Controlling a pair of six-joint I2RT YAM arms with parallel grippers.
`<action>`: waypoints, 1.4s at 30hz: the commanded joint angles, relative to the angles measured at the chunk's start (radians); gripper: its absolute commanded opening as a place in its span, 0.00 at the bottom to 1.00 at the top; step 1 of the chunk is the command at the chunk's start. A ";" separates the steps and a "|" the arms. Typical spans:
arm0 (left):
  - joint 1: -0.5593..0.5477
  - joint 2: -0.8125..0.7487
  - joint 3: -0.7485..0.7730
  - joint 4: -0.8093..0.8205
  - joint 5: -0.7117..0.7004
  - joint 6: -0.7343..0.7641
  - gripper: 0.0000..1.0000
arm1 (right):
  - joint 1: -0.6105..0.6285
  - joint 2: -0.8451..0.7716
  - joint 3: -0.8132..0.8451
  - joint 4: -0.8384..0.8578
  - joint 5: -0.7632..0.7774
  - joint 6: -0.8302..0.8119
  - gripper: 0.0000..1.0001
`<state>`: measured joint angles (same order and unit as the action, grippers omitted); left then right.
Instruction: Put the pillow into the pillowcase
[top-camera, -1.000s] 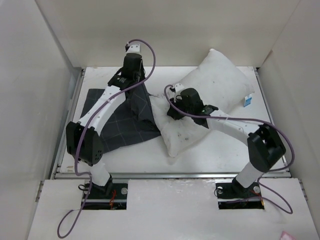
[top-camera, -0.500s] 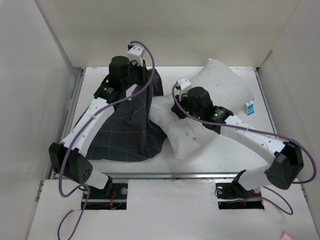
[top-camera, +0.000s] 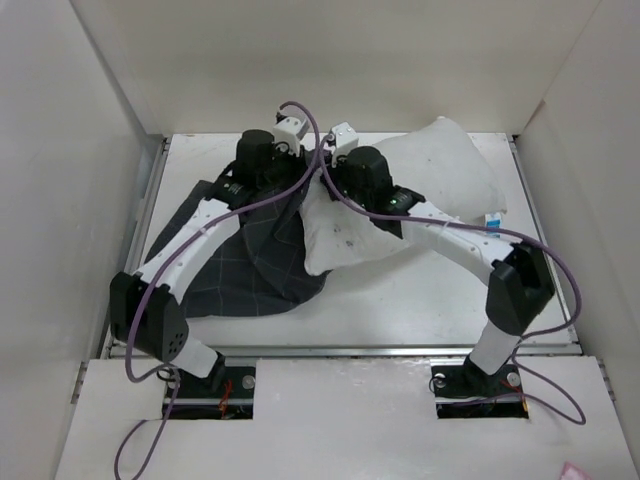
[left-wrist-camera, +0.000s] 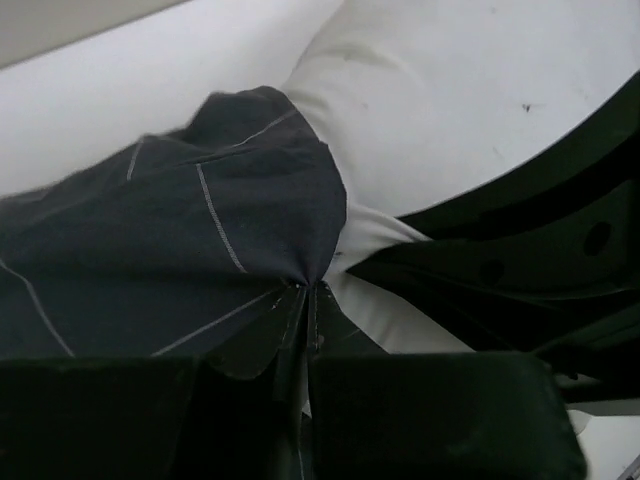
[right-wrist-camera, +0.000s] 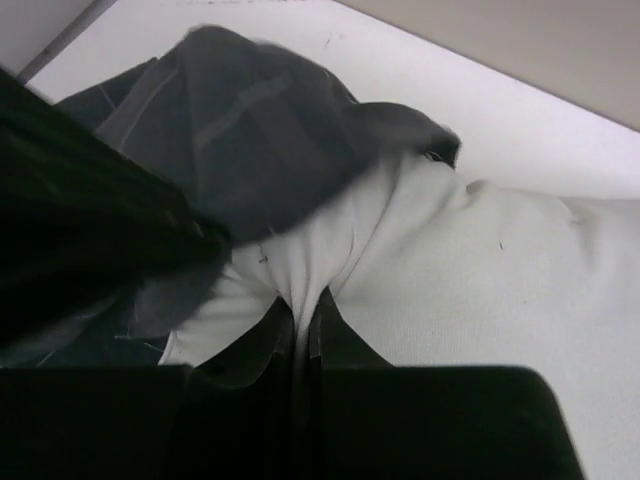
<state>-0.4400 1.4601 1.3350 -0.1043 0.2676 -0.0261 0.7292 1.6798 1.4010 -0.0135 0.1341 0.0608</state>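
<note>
Currently, the left claw (left-wrist-camera: 308, 296) is pinched tight on a fold of the pillowcase (left-wrist-camera: 170, 240). The dark checked fabric gathers to a point between its fingers. The right claw (right-wrist-camera: 303, 318) is likewise clamped, on a pucker of the pillow (right-wrist-camera: 480, 280), and white fabric runs up from between its fingers.

In the top view, both claws sit just beside each other near the far middle of the table (top-camera: 430, 300). The pillowcase lies on the left half of the table, spread beneath the left arm (top-camera: 190, 240), with its far right edge raised toward the left claw. The pillow lies to the right of it and reaches diagonally toward the far right corner. Its left end touches the pillowcase edge.

In the right wrist view, a lobe of pillowcase fabric drapes over that end of the pillow. A small blue tag (top-camera: 494, 217) shows at the pillow's right edge. Most of the pillow is outside the pillowcase.
</note>
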 joint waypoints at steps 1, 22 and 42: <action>-0.006 0.052 0.062 0.002 0.000 0.011 0.00 | -0.008 0.095 0.122 0.144 0.021 -0.036 0.00; -0.006 -0.355 -0.362 0.067 -0.377 -0.386 1.00 | -0.080 -0.071 0.129 -0.299 -0.211 -0.202 0.99; 0.003 -0.672 -0.645 -0.020 -0.531 -0.615 1.00 | 0.144 0.262 0.136 -0.364 0.165 -0.452 0.77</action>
<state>-0.4404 0.7975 0.6952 -0.1234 -0.2443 -0.6189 0.8818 1.8931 1.4769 -0.3965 0.2020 -0.3946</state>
